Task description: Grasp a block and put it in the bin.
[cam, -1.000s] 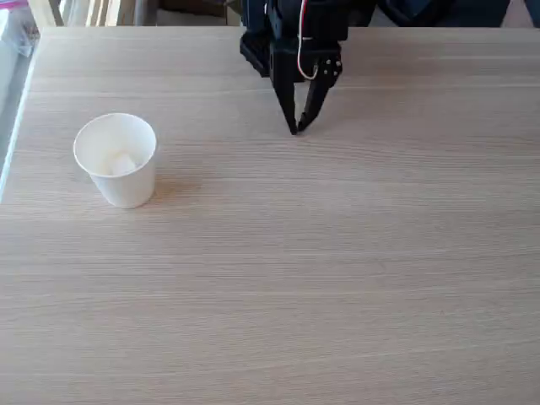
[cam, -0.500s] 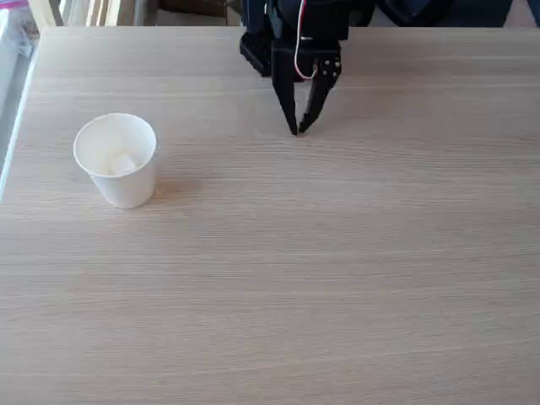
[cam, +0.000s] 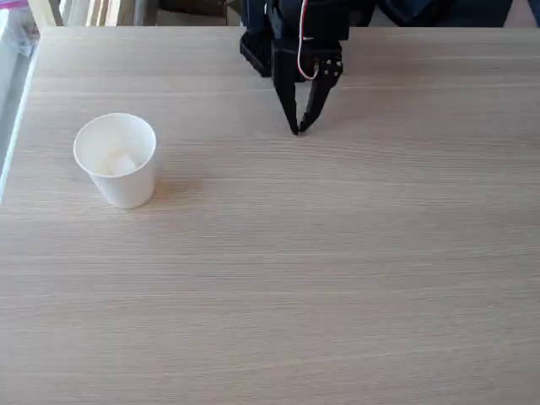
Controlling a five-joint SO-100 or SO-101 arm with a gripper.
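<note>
Block: one, small white cube, lying inside bin. Bin: one white paper cup, upright on worktop, left side of fixed view. End effector: one, black, well apart from bin near far edge, fingertips together, empty, pointing down at worktop.

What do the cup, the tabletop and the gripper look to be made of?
The cup: matte white paper, judging by its rolled rim. The tabletop: pale wood-grain surface, likely laminate, with fine straight streaks. The gripper: black, probably plastic, dull finish.
</note>
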